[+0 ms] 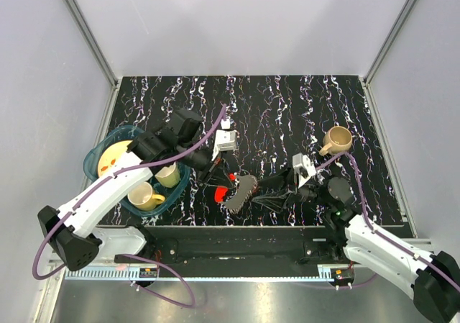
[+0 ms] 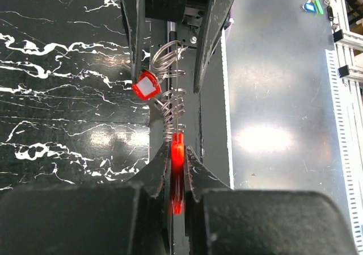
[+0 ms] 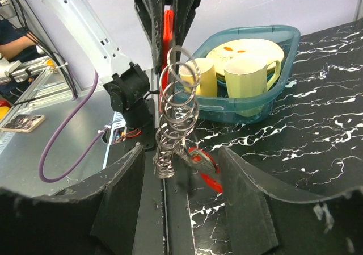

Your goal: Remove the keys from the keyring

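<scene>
My left gripper (image 2: 177, 153) is shut on a flat red plastic piece (image 2: 177, 170), seen edge-on; it looks like a key's red head. From it a chain of thin metal rings, the keyring (image 2: 170, 104), stretches towards my right gripper (image 2: 170, 73). A red oval tag (image 2: 146, 86) with a pale centre hangs off the chain. In the right wrist view the keyring (image 3: 176, 107) dangles between the open fingers of my right gripper (image 3: 181, 153), with the tag (image 3: 207, 167) at its lower end. From above, the coiled keyring hangs between the two grippers. No key blades show clearly.
A teal basin (image 1: 97, 157) at the left holds a yellow plate and two yellow mugs. A tan mug (image 1: 336, 139) stands at the right of the black marbled table (image 1: 287, 107). The keyring hangs over the table between the two grippers.
</scene>
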